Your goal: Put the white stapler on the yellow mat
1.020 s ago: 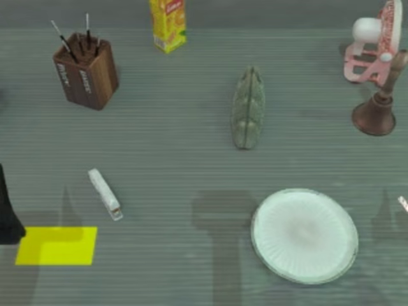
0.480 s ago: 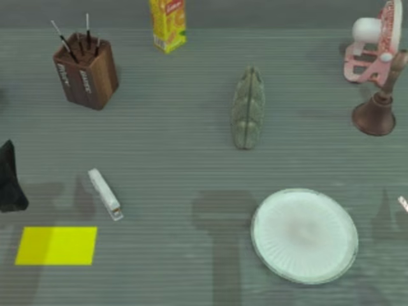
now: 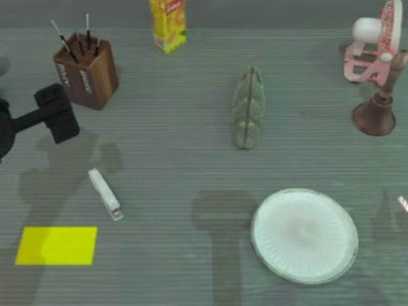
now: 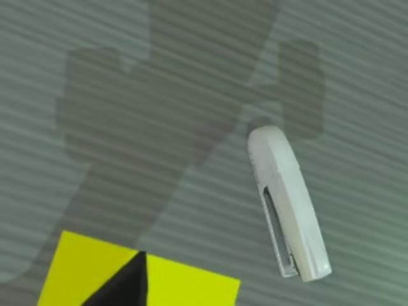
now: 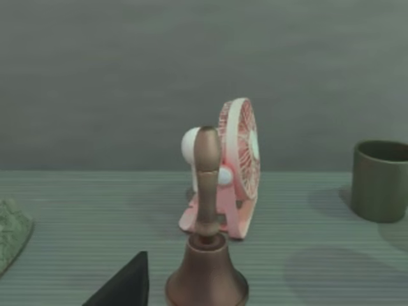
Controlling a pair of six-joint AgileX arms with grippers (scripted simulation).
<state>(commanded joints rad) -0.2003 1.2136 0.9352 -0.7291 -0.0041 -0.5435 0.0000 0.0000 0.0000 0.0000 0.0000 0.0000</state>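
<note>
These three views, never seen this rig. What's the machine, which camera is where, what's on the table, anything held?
It is a simulated pair of AgileX arms at a table. The top view looks straight down. The left arm reaches in at the left, its gripper above the table near the pen holder, holding nothing. The right arm is out of the top view.

Each wrist view rides on its arm. The left one shows the stapler and the mat. The right one shows a bell and fan.

Also there: carton, plate.

Even, dim overhead light; soft arm shadows darken the table [image 3: 191, 159]
</note>
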